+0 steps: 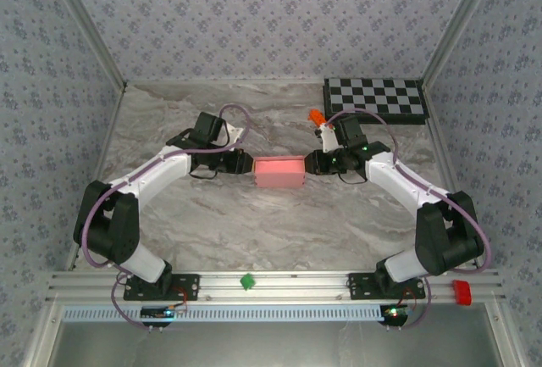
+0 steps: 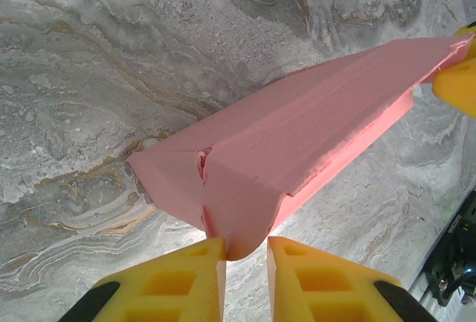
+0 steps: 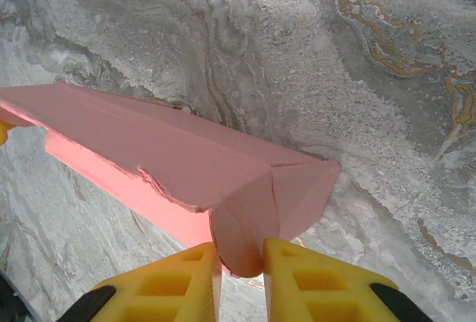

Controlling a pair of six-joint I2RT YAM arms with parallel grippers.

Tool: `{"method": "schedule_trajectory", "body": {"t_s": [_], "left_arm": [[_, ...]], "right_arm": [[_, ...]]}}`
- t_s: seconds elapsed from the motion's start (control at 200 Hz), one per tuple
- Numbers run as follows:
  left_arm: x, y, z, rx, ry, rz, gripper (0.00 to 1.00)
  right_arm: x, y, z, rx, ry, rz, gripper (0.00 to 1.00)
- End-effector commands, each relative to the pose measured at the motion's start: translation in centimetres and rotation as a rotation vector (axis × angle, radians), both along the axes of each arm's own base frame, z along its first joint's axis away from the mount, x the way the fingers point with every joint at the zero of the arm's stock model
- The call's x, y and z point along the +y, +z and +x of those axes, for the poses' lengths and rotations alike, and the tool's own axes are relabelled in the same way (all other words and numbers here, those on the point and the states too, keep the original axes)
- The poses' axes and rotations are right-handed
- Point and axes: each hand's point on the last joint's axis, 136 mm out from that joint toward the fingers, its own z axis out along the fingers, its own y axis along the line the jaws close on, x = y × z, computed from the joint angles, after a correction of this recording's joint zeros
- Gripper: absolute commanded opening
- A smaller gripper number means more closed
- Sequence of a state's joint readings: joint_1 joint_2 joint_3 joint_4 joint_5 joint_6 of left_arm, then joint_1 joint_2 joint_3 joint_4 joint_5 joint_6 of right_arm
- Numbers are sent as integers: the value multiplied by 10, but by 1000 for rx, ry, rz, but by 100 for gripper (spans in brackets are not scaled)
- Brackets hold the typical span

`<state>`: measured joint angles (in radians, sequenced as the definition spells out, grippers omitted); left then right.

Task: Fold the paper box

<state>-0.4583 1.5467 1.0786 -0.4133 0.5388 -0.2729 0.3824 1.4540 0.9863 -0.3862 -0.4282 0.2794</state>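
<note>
**Both grippers are part open at the ends of the pink card box, mid-table**

Nearest you, a grooved aluminium rail [image 1: 296, 283] carries both arm bases. A small green marker [image 1: 247, 281] sits between them and a small red tab [image 1: 461, 291] at the right end.

Further out is the grey, veined, marble-look tabletop [image 1: 254, 223]. The salmon-pink thin-card paper box [image 1: 279, 171] is at mid-table, a long low rectangular shape stretched between the two arms. Can't tell if it rests on the surface or hangs just above it.

Left gripper [image 2: 245, 251] is part open at the lower corner of the box's left end flap. Its blocky yellow pads [image 2: 186, 285], with moulded recesses, stand apart at the card's edge. Right gripper [image 3: 239, 259] is part open the same way at the right end flap.

Handling, as a judgement:
- **Weight and stiffness:** very light. It is stiff only along the creases and floppy across open panels.
- **Fragility:** it crushes and tears easily. The left end seam shows a small ragged split, and one long flap edge looks rough.
- **Grip:** the matte card should hold well against the pads.
- **Where to hold:** take it at folded corners or doubled end flaps, not mid-panel, and squeeze lightly.

Beyond the right wrist lies a small orange block [image 1: 316, 117]. A flat black-and-white checkerboard [image 1: 374, 100] sits at the far right. Floral-patterned walls [image 1: 254, 19] close the back.
</note>
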Motion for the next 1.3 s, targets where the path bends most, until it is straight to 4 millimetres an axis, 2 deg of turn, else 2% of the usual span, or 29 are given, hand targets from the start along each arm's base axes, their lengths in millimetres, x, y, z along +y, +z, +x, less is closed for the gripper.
{"method": "schedule_trajectory", "body": {"t_s": [0.0,0.975,1.294], "left_arm": [[-11,20,5,-40,-22,-55,20],[-15,19,5,-30,-27,-81,18],[-12,10,3,-14,-24,-55,18]], "right_arm": [[6,14,0,-16,21,22,23],[15,19,1,-7,41,81,21],[16,18,1,-2,44,84,21]]}}
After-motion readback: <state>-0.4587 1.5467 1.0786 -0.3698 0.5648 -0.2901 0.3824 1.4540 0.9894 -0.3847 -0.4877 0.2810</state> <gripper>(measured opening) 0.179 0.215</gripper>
